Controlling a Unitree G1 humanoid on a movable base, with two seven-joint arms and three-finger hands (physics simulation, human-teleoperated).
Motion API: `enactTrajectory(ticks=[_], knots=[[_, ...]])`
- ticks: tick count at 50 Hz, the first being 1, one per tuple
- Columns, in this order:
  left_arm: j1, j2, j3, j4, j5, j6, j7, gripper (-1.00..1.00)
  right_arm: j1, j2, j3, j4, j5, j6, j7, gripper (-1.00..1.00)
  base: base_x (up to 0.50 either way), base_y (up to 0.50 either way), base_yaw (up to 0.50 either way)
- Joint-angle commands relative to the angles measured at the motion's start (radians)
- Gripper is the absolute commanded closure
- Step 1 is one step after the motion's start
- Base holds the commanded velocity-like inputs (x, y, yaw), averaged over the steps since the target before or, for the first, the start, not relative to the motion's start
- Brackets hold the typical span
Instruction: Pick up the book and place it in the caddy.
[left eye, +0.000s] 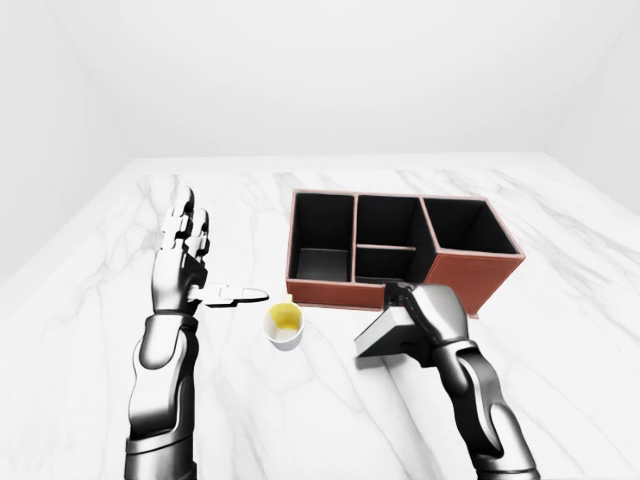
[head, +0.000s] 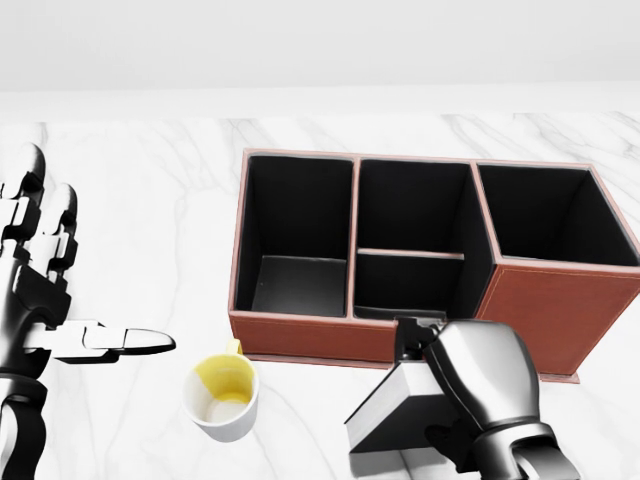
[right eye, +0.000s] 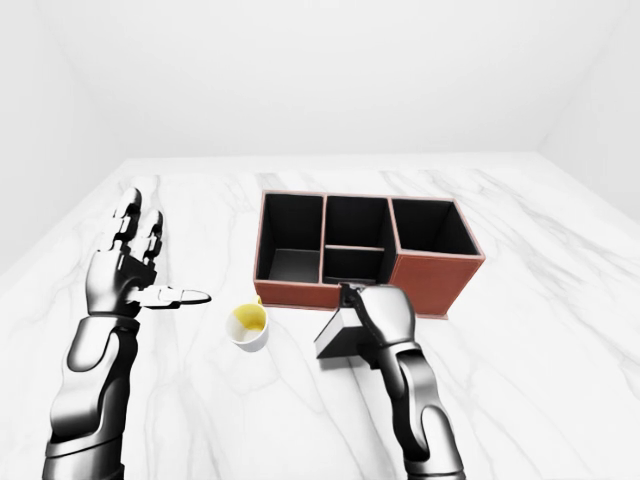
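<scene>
The book (head: 385, 420), dark with a pale page edge, hangs tilted just above the marble at the bottom of the head view. My right hand (head: 425, 345) is shut on its upper edge, with the fingers curled over the top. It sits below the brown caddy's near wall (head: 300, 335), under the middle compartments. The caddy has black compartments, all of them with nothing inside. My left hand (head: 70, 280) is held open at the left edge, thumb pointing right, holding nothing. The book's underside is hidden.
A white mug (head: 225, 398) with a yellow inside stands on the marble table (left eye: 90, 300), left of the book and below the caddy's left corner. White walls enclose the table.
</scene>
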Motion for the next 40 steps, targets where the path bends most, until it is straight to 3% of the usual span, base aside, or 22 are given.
enactTrajectory(ticks=[1,12,22,35,40], knots=[[0.001,0.002,0.005,-0.009,-0.007,0.0,-0.001,-1.0,0.008,0.024,-0.03,-0.244,0.05,0.0,0.175,1.0,0.0,0.0,0.0],[0.008,0.005,0.015,-0.019,-0.017,0.0,-0.006,-1.0,-0.091,0.033,-0.042,-0.384,0.063,0.0,0.34,1.0,0.0,0.0,0.0],[0.022,0.008,0.03,-0.045,-0.028,0.0,-0.012,-1.0,-0.21,0.027,-0.042,-0.373,0.036,0.0,0.409,1.0,0.0,0.0,0.0],[0.033,0.008,0.041,-0.058,-0.038,0.0,-0.016,-1.0,-0.374,0.005,-0.048,-0.318,0.003,0.0,0.452,1.0,0.0,0.0,0.0],[0.031,0.009,0.044,-0.067,-0.042,0.0,-0.015,-1.0,-0.502,-0.022,-0.067,-0.213,0.0,0.0,0.434,1.0,0.0,0.0,0.0]])
